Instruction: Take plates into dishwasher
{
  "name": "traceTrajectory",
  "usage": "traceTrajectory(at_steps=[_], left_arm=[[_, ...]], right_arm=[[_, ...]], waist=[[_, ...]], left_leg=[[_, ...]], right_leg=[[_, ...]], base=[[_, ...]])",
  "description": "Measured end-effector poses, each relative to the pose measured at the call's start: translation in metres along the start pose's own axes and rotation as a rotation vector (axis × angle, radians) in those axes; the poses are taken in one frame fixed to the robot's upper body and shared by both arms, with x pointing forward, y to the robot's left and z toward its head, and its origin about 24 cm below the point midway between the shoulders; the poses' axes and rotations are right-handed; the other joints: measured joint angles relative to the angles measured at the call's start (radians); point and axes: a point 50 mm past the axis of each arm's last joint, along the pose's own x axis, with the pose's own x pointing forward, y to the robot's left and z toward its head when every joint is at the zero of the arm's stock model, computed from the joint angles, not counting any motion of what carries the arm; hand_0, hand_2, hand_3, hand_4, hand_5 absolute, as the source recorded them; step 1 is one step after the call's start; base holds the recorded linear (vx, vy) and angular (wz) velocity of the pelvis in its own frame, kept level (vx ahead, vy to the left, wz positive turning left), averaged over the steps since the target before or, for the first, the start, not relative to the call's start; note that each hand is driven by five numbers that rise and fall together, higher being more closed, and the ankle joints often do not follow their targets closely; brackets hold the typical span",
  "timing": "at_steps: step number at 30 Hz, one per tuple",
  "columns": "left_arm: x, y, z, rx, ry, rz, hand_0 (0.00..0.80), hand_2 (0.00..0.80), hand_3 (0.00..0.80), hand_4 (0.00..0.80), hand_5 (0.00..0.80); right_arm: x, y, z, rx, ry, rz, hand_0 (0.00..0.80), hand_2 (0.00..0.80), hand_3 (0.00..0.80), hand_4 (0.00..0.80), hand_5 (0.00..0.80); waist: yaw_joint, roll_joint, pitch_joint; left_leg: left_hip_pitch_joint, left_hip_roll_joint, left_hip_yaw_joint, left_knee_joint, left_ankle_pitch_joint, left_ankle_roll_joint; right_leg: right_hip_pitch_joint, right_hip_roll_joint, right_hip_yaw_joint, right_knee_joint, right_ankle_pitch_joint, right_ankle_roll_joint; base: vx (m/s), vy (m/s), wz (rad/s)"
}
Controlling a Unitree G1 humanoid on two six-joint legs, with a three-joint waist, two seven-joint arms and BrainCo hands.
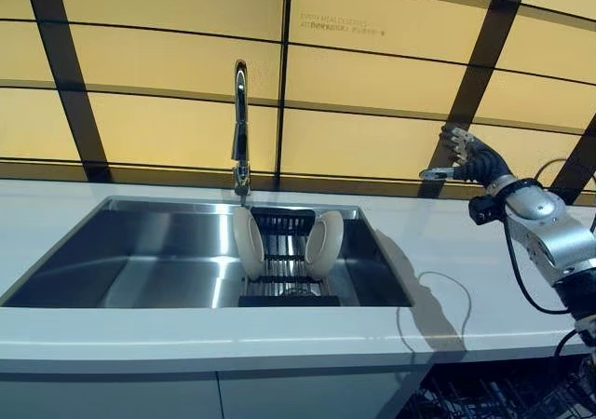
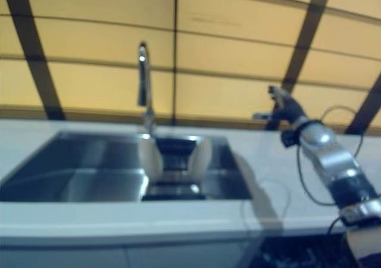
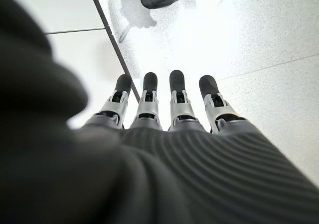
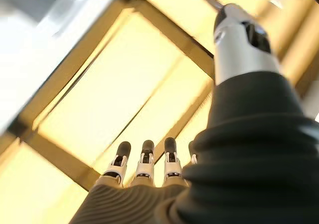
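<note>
Yellow wall panels back a white bench [image 1: 438,251] with a steel sink [image 1: 149,251] at centre frame. 2 plates [image 1: 248,242] stand in its rack [image 1: 282,251]. Right robot hand [image 1: 463,155], centre right, is raised, open and empty; left robot hand [image 3: 164,104] hangs open and empty. A hurried reach could topple the upright plates.

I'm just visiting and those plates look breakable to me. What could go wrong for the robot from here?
Two white plates stand on edge in a dark rack inside the steel sink, so a clumsy grasp might tip one against the other or the metal. The right robot hand is raised over the counter, open and empty, and reaching in could brush the faucet. The left robot hand points at the floor, too far to steady anything.
</note>
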Motion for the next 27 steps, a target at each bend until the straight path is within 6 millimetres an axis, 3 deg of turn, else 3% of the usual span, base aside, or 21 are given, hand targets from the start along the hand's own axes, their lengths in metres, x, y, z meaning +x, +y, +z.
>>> traceTrajectory(at_steps=[3,4,6,7,10,23,27], left_arm=[[0.000,0.000,0.001,0.009,0.000,-0.001,0.000,0.000,0.000,0.000,0.000],[0.000,-0.001,0.001,0.018,-0.001,-0.002,0.000,0.000,0.000,0.000,0.000],[0.000,-0.001,0.003,0.020,-0.005,-0.003,0.000,0.000,0.000,0.000,0.000],[-0.001,-0.001,0.006,0.028,-0.020,-0.005,0.000,0.000,0.000,0.000,0.000],[-0.001,0.000,0.007,0.032,-0.025,-0.002,0.000,0.000,0.000,0.000,0.000],[-0.001,0.014,0.008,0.050,-0.029,0.030,0.000,0.000,0.000,0.000,0.000],[-0.001,0.015,0.011,-0.028,-0.041,0.024,0.000,0.000,0.000,0.000,0.000]], right_arm=[[0.007,-0.006,0.017,-0.244,-0.035,-0.015,0.000,0.000,0.000,0.000,0.000],[0.010,-0.010,0.031,-0.382,-0.083,-0.034,0.000,0.000,0.000,0.000,0.000],[0.010,-0.014,0.038,-0.453,-0.114,-0.054,0.000,0.000,0.000,0.000,0.000],[0.010,-0.018,0.047,-0.606,-0.164,-0.093,0.000,0.000,0.000,0.000,0.000],[0.009,-0.014,0.060,-0.751,-0.259,-0.119,0.000,0.000,0.000,0.000,0.000],[-0.003,0.004,0.055,-1.173,-0.487,-0.134,0.000,0.000,0.000,0.000,0.000],[-0.007,0.011,0.049,-1.257,-0.520,-0.087,0.000,0.000,0.000,0.000,0.000]], waist=[[0.003,-0.002,0.003],[0.007,-0.006,0.005],[0.010,-0.007,0.006],[0.026,-0.008,0.007],[0.030,-0.010,0.007],[0.057,-0.035,0.011],[0.058,-0.040,0.012]], left_leg=[[-0.001,0.000,-0.002,0.002,0.000,0.000],[-0.002,0.000,-0.004,0.004,0.001,0.000],[-0.002,0.000,-0.005,0.004,0.001,-0.001],[-0.003,0.000,-0.006,0.004,0.001,-0.001],[-0.006,-0.001,-0.016,0.004,0.002,-0.002],[-0.059,-0.003,-0.049,0.005,0.016,-0.006],[-0.087,-0.003,-0.057,0.005,0.022,-0.007]], right_leg=[[0.000,0.000,-0.003,-0.001,0.000,0.000],[0.000,0.000,-0.006,0.000,0.000,0.000],[0.000,0.000,-0.007,0.000,-0.001,0.000],[0.000,0.000,-0.007,-0.001,-0.001,0.000],[0.001,0.001,-0.016,-0.002,-0.002,0.001],[-0.041,0.003,-0.040,0.000,-0.003,0.001],[-0.064,0.005,-0.042,0.000,-0.003,0.001]], base=[[0.013,-0.004,0.02],[0.022,-0.014,0.04],[0.048,-0.018,0.03],[0.000,0.000,0.00],[0.018,-0.032,0.08],[0.002,-0.054,0.08],[-0.042,-0.041,0.06]])
